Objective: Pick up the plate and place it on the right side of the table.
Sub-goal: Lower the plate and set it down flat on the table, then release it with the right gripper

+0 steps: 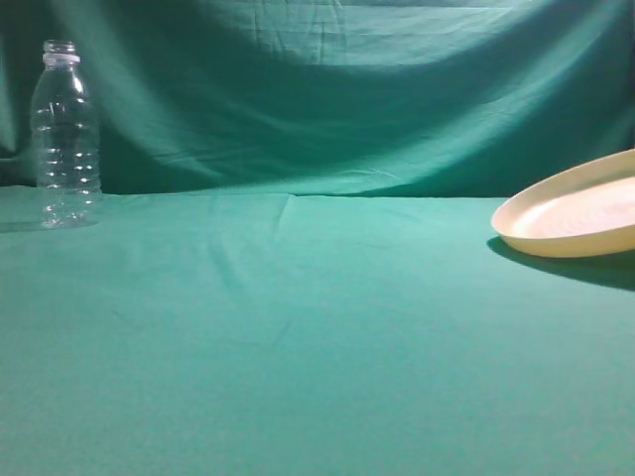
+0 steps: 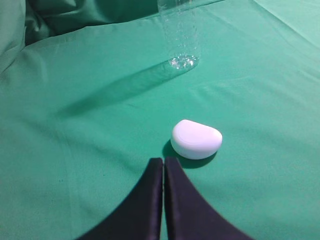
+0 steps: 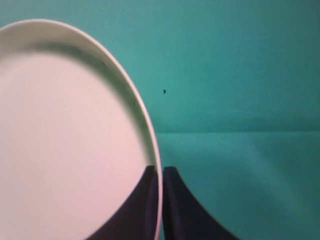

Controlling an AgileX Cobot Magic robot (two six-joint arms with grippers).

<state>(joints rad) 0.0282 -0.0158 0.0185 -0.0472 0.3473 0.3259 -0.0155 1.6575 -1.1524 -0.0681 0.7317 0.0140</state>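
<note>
The pale cream-yellow plate [image 1: 575, 213] is at the right edge of the exterior view, tilted, with its far side raised above the teal table [image 1: 298, 337] and a shadow under it. In the right wrist view the plate [image 3: 65, 140] fills the left half. My right gripper [image 3: 160, 170] is shut on the plate's rim, one finger inside and one outside. My left gripper [image 2: 163, 161] is shut and empty, just above the cloth. Neither gripper shows in the exterior view.
A clear ribbed plastic bottle [image 1: 65, 139] stands at the far left; its base shows in the left wrist view [image 2: 181, 50]. A small white rounded object [image 2: 196, 139] lies on the cloth just ahead of my left gripper. Draped green backdrop [image 1: 327, 89] behind.
</note>
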